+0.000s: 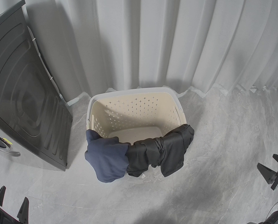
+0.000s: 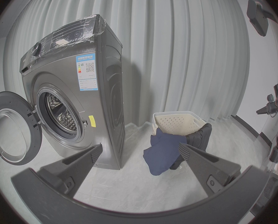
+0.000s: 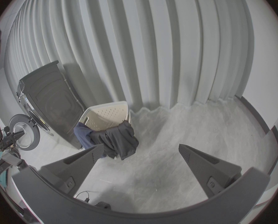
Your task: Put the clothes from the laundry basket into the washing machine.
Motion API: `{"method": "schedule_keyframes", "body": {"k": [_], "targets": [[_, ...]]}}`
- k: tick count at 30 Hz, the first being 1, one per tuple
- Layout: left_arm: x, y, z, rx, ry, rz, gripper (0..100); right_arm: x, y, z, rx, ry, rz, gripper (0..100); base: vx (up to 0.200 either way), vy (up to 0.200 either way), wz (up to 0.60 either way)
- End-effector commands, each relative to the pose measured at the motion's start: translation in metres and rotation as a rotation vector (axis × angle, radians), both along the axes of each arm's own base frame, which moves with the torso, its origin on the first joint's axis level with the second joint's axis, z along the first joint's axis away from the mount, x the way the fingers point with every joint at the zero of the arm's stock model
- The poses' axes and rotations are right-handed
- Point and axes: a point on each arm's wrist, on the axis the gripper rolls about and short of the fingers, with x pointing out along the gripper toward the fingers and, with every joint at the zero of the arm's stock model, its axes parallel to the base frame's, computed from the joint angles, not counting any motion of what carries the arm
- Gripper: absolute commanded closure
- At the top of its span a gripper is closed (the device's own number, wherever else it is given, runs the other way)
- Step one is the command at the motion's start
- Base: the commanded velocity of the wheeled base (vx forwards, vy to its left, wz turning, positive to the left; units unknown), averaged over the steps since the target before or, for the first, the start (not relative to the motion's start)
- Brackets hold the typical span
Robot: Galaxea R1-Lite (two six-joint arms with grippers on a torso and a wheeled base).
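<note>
In the head view, a cream perforated plastic laundry basket (image 1: 135, 109) stands at 12 o'clock, just before a white pleated curtain (image 1: 176, 31). A navy blue garment (image 1: 107, 159) and a dark grey garment (image 1: 163, 150) hang over the basket's near rim, touching each other. The grey front-loading washing machine (image 1: 23, 91) shows its side panel at 9 o'clock.

The left wrist view shows the machine's front: round door (image 2: 11, 128) swung wide, steel drum (image 2: 59, 112), a blue-and-white label (image 2: 86, 72) and a small yellow sticker (image 2: 92, 121), their print too small to read.

The left gripper (image 1: 13, 195) at 7 o'clock and the right gripper (image 1: 266, 160) at 4 o'clock both have their fingers spread and hold nothing. Bare grey marbled floor (image 1: 207, 184) lies between the grippers and the basket.
</note>
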Motion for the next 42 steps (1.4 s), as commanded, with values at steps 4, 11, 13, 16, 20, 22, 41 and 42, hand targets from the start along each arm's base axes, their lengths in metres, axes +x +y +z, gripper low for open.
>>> {"method": "schedule_keyframes", "body": {"k": [4,11,13,16,20,22,41,42], "targets": [[0.000,0.000,-0.004,0.000,0.002,0.000,0,0.087,0.028,-0.019,-0.014,0.292,0.075,0,0.000,0.000,0.00],[0.000,0.000,-0.004,0.000,0.002,0.000,0,0.108,0.042,-0.027,0.005,0.368,0.099,0,0.000,0.000,0.00],[0.000,0.000,-0.004,0.000,0.002,0.000,0,0.115,0.044,-0.027,0.002,0.369,0.097,0,0.000,0.000,0.00],[0.000,0.000,-0.004,-0.002,0.002,0.000,0,0.129,0.048,-0.028,0.005,0.375,0.088,0,0.000,0.000,0.00],[0.000,0.000,-0.004,-0.002,0.002,0.000,0,0.145,0.057,-0.034,0.006,0.408,0.097,0,0.000,0.000,0.00],[0.000,0.000,-0.004,0.000,0.002,0.002,0,0.152,0.062,-0.037,0.004,0.424,0.104,0,0.000,0.000,0.00],[0.000,0.000,-0.004,0.000,0.002,0.002,0,0.210,0.109,-0.062,-0.016,0.473,0.159,0,0.000,0.000,0.00],[0.000,0.000,-0.004,0.000,0.002,0.000,0,0.213,0.111,-0.064,-0.015,0.469,0.161,0,0.000,0.000,0.00]]}}
